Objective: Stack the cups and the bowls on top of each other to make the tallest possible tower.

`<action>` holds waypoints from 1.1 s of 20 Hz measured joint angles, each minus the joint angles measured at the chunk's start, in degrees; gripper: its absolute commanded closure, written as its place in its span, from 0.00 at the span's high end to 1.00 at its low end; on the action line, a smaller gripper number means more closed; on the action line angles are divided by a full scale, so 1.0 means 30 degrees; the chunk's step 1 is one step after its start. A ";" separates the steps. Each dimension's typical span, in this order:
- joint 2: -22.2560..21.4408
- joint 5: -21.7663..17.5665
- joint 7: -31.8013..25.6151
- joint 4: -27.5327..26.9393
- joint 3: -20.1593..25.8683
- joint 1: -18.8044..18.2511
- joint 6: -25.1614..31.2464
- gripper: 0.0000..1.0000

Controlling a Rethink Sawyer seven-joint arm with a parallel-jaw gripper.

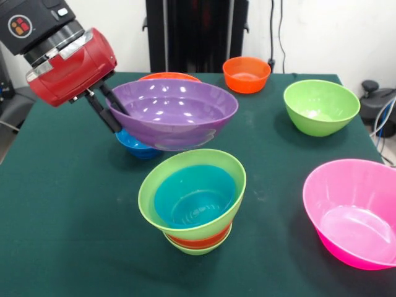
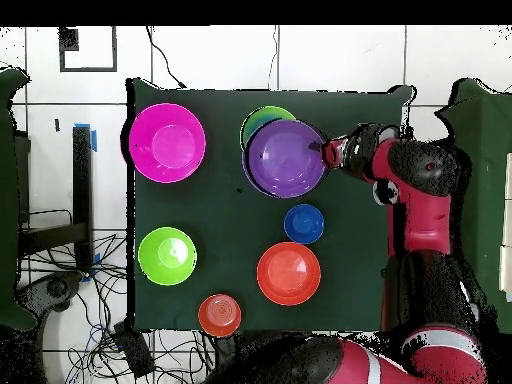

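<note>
Purple bowl (image 1: 173, 111) held aloft, rim pinched by fingers (image 1: 110, 105); no legible text, just arm logo (image 1: 20, 26).

Lighting was bright and even, coming from above — small white glints dotted the inside of the purple bowl (image 1: 173, 111) and a broad sheen lay in the pink bowl (image 1: 352, 213). Soft, short shadows sat on the green tablecloth (image 1: 62, 216) beside each bowl. The front view was in focus throughout, with no marked edge distortion — the white wall (image 1: 322, 31) behind looked washed out
</note>
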 measured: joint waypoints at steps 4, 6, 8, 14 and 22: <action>0.0307 0.0000 0.0000 -0.0326 0.0000 -0.0016 -0.0554 0.00; 0.0447 0.0000 0.0000 -0.0411 0.0003 -0.0034 -0.0724 0.00; 0.0634 0.0000 0.0000 -0.0516 0.0003 -0.0071 -0.0859 0.00; 0.1061 0.0004 0.0000 -0.0698 0.0008 -0.0268 -0.0919 0.00; 0.1766 0.0000 0.0000 -0.1508 0.0011 -0.0280 -0.0915 0.00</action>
